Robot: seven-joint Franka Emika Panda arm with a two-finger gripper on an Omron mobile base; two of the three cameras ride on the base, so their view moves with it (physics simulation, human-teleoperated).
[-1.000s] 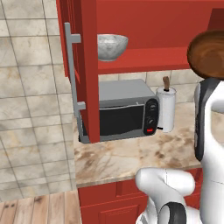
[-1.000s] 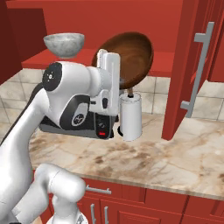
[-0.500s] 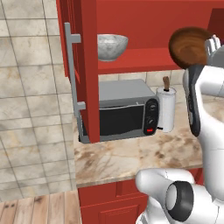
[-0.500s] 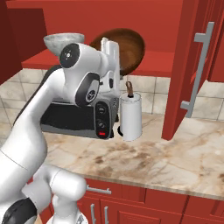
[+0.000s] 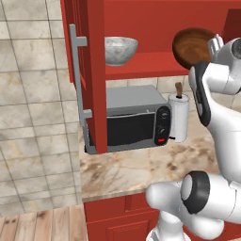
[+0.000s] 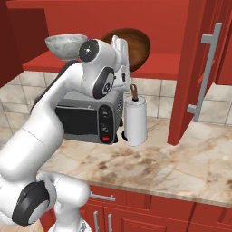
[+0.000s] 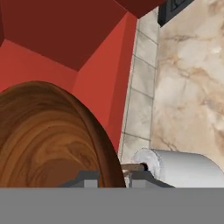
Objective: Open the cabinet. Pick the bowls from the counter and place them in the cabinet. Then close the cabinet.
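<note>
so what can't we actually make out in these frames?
- Gripper fingertips: hand view, cut off at the bottom; open or shut unclear.
- Brown bowl: whether it touches the cabinet shelf is unclear; right base view, arm covers its lower left.
- Microwave: right base view, arm hides its left part.

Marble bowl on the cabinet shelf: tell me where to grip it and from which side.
Grip the marble bowl by its thin rim, one finger inside and one outside, on the side facing the open front of the cabinet. It sits upright with its mouth up and its sides flare widely, so the body looks too broad to span.
</note>
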